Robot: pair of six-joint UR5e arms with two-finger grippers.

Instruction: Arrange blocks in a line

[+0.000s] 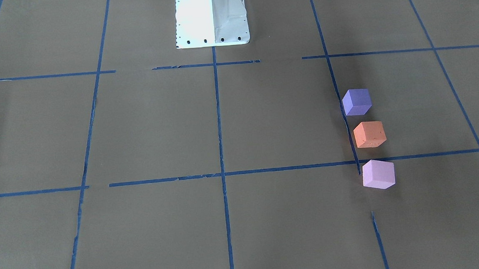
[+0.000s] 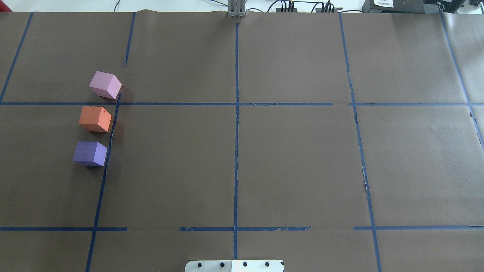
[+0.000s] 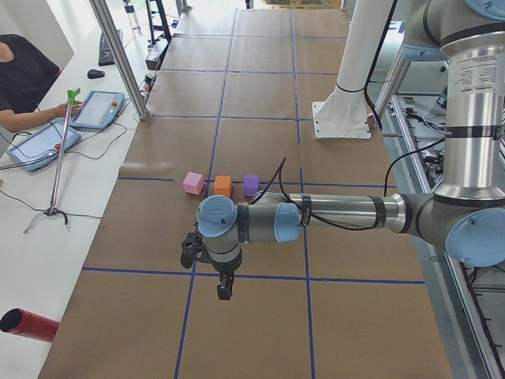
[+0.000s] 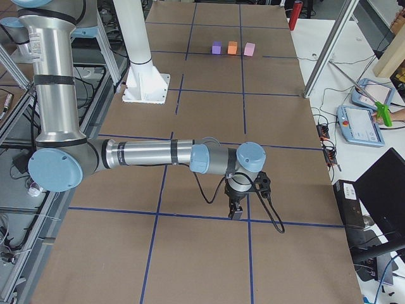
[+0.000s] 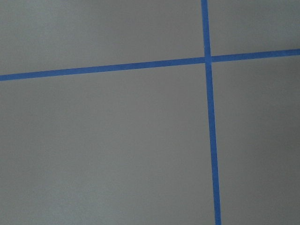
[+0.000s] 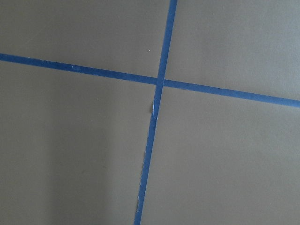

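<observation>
Nearest us in the left side view is the left arm, stretched high over the desk [image 2: 295, 166], its hand [image 3: 225, 294] pointing straight down. The right hand [image 4: 236, 212] hangs the same way in the right side view. Both show only in these side views, and the wrist cameras show just brown paper and crossed tape, so we cannot tell how far either hand is open, but both grip nothing.

The blocks sit well apart from both hands, on the robot's left part of the desk. The purple block [image 2: 90, 153] is closest to the robot's base, the orange block [image 2: 95, 118] is in the middle and the pink block [image 2: 105, 85] is farthest out. They are close together but not touching, just beside a blue tape line [image 2: 109, 139], which we take as the guide for the row. The pink one is turned a little and sits slightly off the others' line. We judge the row essentially made.
</observation>
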